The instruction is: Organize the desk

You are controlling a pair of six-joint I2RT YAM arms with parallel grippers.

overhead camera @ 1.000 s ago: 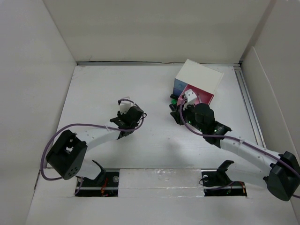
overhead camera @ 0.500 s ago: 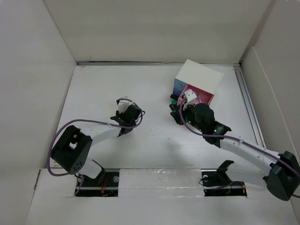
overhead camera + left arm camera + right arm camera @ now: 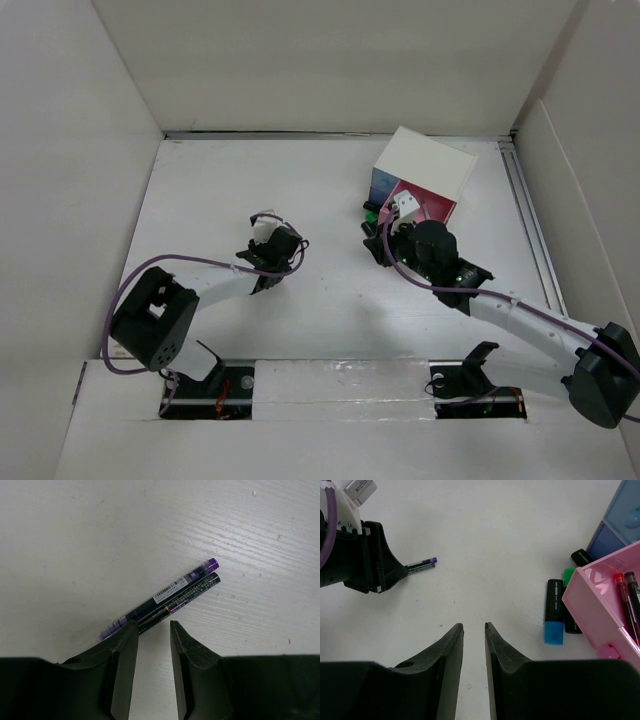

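Note:
The desk (image 3: 200, 190) is a white tabletop walled by white panels. A purple pen (image 3: 165, 594) and a black pen (image 3: 187, 596) lie side by side on it, slanted. My left gripper (image 3: 152, 627) is open and empty just short of them; the pens' near ends reach its left fingertip (image 3: 129, 630). In the top view the left gripper (image 3: 277, 249) is at mid-desk. My right gripper (image 3: 473, 627) is open a little, empty, over bare desk; in the top view it (image 3: 386, 243) sits in front of the drawer box.
A small white box (image 3: 425, 165) has blue drawers and an open pink drawer (image 3: 602, 597) holding a red pen (image 3: 624, 602) and a dark pen. A blue-capped marker (image 3: 554, 612), a green marker (image 3: 568, 574) and a black one (image 3: 580, 556) lie beside it.
The left arm swung its elbow and the left gripper shifted slightly down toward the pens, then held still. The right arm has not moved.

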